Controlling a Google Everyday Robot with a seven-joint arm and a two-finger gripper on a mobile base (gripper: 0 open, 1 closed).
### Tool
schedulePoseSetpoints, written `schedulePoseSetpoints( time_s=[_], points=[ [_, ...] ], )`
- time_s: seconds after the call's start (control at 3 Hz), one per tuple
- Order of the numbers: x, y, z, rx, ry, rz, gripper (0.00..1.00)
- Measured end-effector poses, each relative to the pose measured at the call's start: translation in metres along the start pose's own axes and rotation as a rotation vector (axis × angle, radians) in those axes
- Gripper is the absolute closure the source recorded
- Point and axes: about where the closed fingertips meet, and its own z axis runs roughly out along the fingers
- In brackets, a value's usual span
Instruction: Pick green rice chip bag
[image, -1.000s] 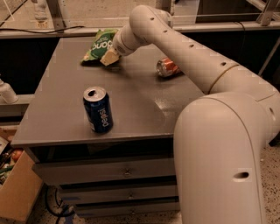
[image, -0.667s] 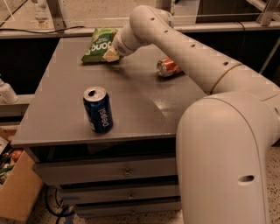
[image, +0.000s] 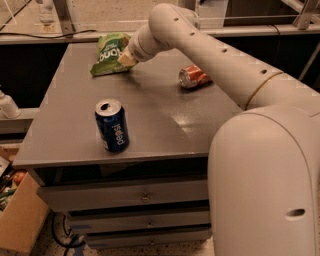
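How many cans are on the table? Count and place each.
2. A blue can stands upright near the table's front edge; an orange can lies on its side at the back right. The tool is at the green bag, back left. The arm may hide others.

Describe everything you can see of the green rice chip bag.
The green rice chip bag is a small, crinkly, light-green packet that looks like glossy foil or plastic. A darker green patch on its face carries white letters. It sits tilted near the far left corner of the grey table, away from both cans. The gripper meets its right edge. Whether the bag is lifted cannot be told.
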Motion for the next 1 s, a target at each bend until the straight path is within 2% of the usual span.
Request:
schedulePoseSetpoints(
  time_s=[0.67,1.0],
  points=[
    [-0.022,-0.002,-0.011,0.011,-0.063,-0.014,1.0],
    [-0.039,-0.008,-0.028,0.033,-0.132,-0.013,1.0]
  ],
)
